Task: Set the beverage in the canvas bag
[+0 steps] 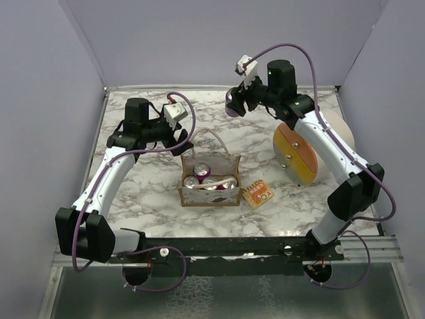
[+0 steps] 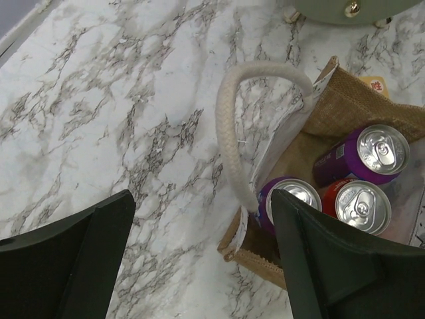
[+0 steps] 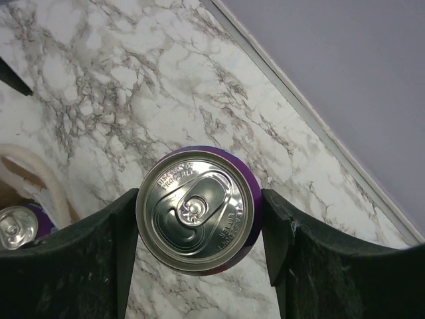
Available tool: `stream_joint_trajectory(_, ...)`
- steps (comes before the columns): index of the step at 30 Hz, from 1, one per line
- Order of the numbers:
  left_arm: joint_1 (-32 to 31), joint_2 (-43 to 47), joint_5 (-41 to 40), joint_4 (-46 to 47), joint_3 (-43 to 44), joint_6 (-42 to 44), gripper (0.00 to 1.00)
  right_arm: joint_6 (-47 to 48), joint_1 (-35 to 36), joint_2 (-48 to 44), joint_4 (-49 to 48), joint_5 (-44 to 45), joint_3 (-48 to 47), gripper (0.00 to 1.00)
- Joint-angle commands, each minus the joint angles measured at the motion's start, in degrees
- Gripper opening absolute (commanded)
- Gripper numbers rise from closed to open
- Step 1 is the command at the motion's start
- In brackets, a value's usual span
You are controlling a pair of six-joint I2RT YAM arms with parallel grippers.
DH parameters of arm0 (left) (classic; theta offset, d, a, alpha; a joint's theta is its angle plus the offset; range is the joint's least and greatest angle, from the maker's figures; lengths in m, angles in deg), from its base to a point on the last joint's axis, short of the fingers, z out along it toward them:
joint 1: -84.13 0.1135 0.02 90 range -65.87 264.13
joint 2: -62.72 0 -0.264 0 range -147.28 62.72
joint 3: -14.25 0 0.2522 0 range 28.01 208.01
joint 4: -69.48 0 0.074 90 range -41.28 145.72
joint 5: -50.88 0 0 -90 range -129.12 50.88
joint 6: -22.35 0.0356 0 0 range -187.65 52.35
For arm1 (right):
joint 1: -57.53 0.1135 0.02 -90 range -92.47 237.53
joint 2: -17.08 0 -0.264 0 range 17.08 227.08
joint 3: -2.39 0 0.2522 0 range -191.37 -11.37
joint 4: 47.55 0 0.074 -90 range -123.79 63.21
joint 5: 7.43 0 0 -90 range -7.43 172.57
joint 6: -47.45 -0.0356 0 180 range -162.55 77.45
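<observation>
Transport is in hand: your right gripper point(image 3: 199, 226) is clamped on the purple can point(image 3: 196, 211), the canvas bag point(image 1: 209, 197) lying nearer you and left of it. Next, carry it above the bag's open top and lower. Your left gripper point(image 2: 202, 206), jaws apart, hangs beside the rope handle point(image 2: 229, 133).

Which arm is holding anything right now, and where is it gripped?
The right fingers clamp a purple aluminium beverage can by its side walls near the top. The left fingers stand open, empty.
</observation>
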Motion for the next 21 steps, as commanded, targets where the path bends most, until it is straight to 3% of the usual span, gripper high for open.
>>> stream_joint_trajectory(1,-1.8,-1.8,0.92,2.33,2.81,-3.66,0.84,2.27,0.31,-8.25,-0.25,-4.83,1.09,0.27)
stream_joint_trajectory(12,-3.88,-4.9,1.36,6.57,3.32,-10.82,0.71,10.63,0.46,-16.55,11.66,-28.52,6.38,0.25)
stream_joint_trajectory(21,-3.93,-5.06,2.57,9.14,2.24,-13.58,0.55,11.33,3.12,-17.0,8.26,-36.69,14.41,0.24)
